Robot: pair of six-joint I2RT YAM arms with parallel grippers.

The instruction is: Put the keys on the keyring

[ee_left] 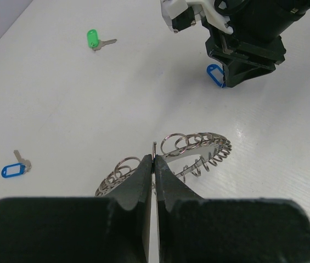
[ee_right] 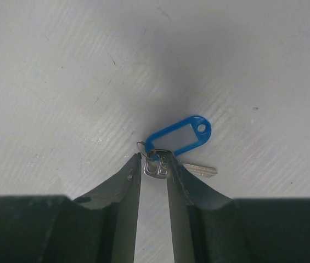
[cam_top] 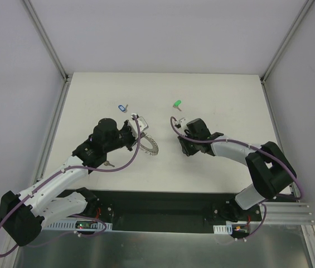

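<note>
The keyring (ee_left: 198,145), a silver ring edged with many wire loops, hangs tilted above the white table (cam_top: 218,95), and my left gripper (ee_left: 154,159) is shut on one of its small loops. In the top view the keyring (cam_top: 149,146) shows just right of the left gripper (cam_top: 137,139). My right gripper (ee_right: 153,161) is down at the table with its jaws narrowly open around the silver head of a key (ee_right: 156,169). That key carries a blue-framed tag (ee_right: 179,134). The right finger touches the head and a thin gap stays on the left.
A green-headed key (cam_top: 177,104) lies at the far middle of the table. A second blue-tagged key (cam_top: 122,107) lies at the far left. A bare silver key (cam_top: 108,163) shows beside the left arm. The two grippers stand close together.
</note>
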